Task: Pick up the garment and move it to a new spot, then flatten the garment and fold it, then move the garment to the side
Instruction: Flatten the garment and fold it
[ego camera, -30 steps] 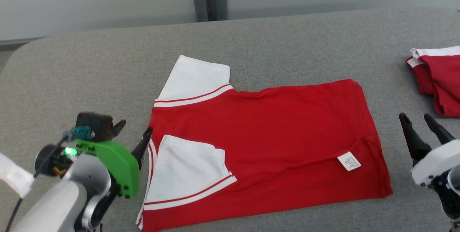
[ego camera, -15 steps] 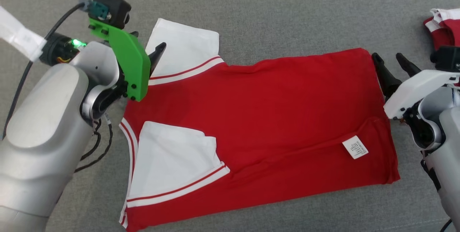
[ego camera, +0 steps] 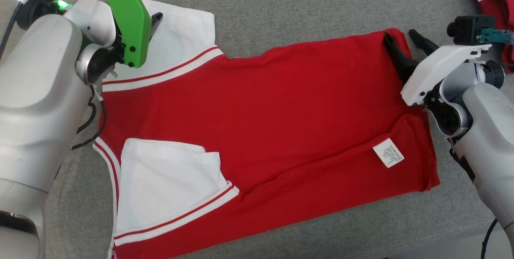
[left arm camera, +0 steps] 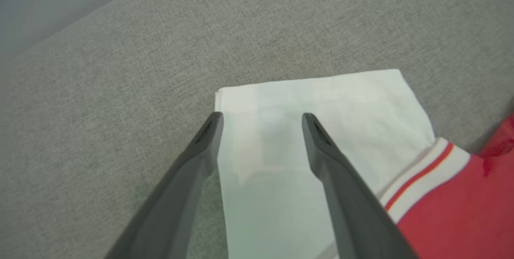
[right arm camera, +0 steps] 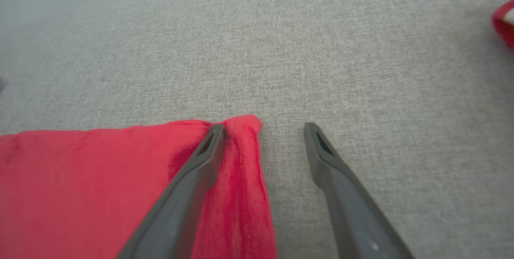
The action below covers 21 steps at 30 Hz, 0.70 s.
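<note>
Garment: red tee with white sleeves, lying flat on the grey padded surface. Its near sleeve is already turned in over the body, and the care label shows near the hem.

Step in hand (my reading): take the garment's far edge at both ends for the next fold.

- Both grippers should drop together and take a deep bite, with cloth well between the fingers rather than at the tips.
- The right corner is bunched, so the pinch should catch every layer there.
- Lift level and keep the far edge taut so the body does not sag or drag the tucked sleeve open.

Left gripper: fingers apart, poised over the garment's far white sleeve, one tip at the sleeve's outer edge. Forearm reaches along the garment's collar end.

Right gripper: fingers apart, straddling the garment's far hem corner, one over red cloth and one past it. I cannot tell whether it touches.
</note>
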Motion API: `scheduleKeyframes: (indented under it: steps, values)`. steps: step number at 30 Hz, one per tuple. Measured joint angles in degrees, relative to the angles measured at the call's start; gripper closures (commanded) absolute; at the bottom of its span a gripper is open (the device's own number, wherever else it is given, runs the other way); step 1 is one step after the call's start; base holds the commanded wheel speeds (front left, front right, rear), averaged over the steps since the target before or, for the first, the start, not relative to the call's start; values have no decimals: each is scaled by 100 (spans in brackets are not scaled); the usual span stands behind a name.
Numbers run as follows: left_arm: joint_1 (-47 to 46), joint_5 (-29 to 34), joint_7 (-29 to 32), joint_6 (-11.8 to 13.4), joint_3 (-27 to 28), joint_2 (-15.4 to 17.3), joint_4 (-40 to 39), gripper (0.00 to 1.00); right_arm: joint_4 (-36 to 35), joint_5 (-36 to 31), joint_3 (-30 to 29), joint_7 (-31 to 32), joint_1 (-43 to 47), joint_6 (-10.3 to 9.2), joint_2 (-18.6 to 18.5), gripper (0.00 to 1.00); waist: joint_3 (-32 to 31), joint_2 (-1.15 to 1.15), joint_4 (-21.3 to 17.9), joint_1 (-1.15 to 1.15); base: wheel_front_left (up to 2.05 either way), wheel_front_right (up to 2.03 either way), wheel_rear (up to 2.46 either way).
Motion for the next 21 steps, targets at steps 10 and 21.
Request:
scheduleKeyframes:
  steps: [10, 21]
  values:
    - [-378, -29, -230, -19, -120, 26, 835, 0, -97, 492, 933, -459, -317, -2, -133, 52, 226, 0, -280, 0, 0, 0, 0]
    - [-502, -242, -229, -26, -210, -7, 1260, 100, -52, 882, 1535, -787, -449, -1, -238, 92, 117, 0, -259, 0, 0, 0, 0]
